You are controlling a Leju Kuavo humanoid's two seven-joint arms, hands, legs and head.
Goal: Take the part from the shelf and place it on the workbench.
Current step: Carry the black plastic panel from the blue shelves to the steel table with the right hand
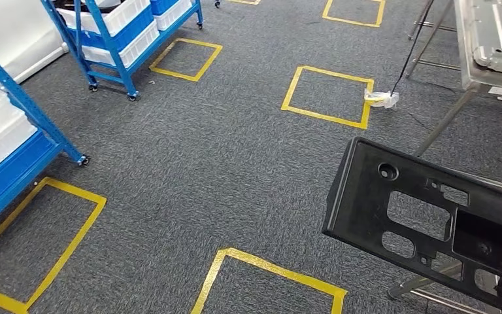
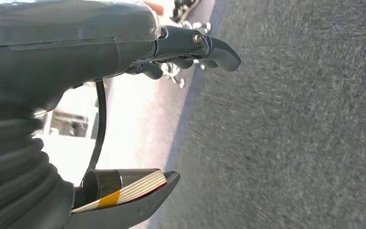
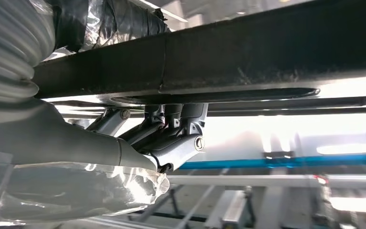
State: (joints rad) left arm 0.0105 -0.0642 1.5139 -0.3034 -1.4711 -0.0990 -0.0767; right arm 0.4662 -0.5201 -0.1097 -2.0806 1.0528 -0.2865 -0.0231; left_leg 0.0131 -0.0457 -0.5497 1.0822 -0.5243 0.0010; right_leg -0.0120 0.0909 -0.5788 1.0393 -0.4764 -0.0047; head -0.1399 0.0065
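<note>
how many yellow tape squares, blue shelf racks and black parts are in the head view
yellow tape squares: 6
blue shelf racks: 2
black part: 1, gripped by the right hand
total: 9

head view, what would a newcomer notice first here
First the big black part with cut-outs, low on the right, carried over grey carpet; the right wrist view shows the right hand gripping its edge from beneath. Next the yellow tape squares on the floor, and the blue shelf with white bins at upper left.
</note>
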